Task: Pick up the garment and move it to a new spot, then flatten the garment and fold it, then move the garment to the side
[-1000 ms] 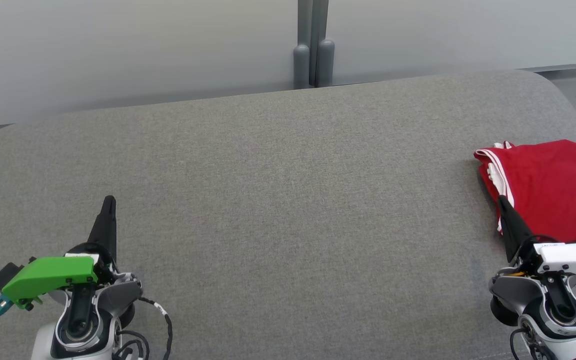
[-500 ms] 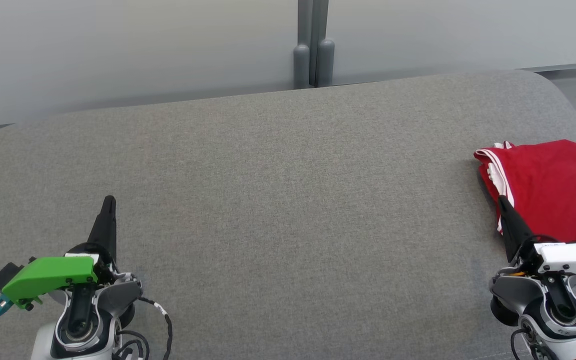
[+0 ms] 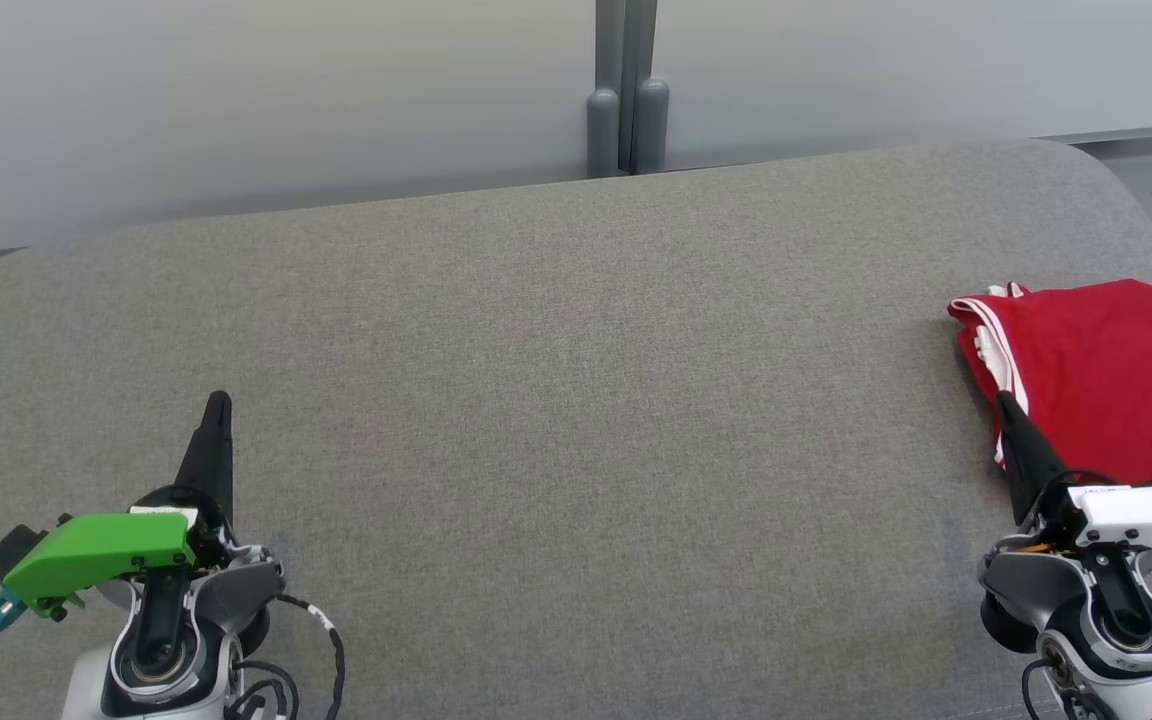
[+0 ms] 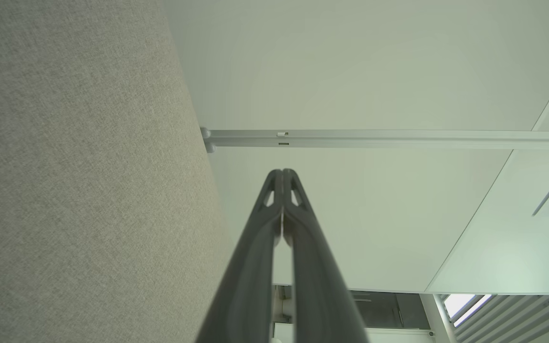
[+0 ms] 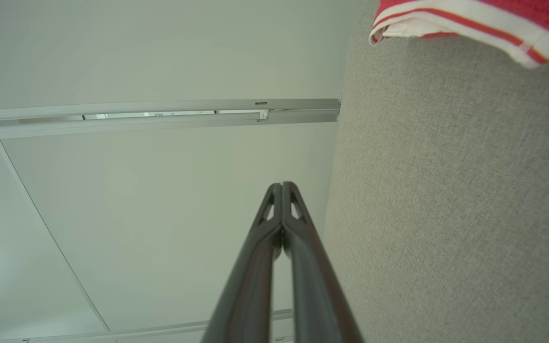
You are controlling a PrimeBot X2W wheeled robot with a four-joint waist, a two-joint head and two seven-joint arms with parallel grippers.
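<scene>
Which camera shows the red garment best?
The head view: most of the folded red garment lies on the grey cushion, far right. The right wrist view catches its white-striped hem; the left wrist view faces cushion and wall.

We note a broad work surface (image 3: 576, 400) covered in grey woven fabric, with rounded far corners and an even, unwrinkled top. One item lies directly on it: a red garment (image 3: 1106, 370), in a folded, fairly flat bundle at the right end, cut off by the head view's right border. Its white-striped edge faces the middle of the surface. In the right wrist view we record a white band with a red stripe resting on the grey fabric.
</scene>
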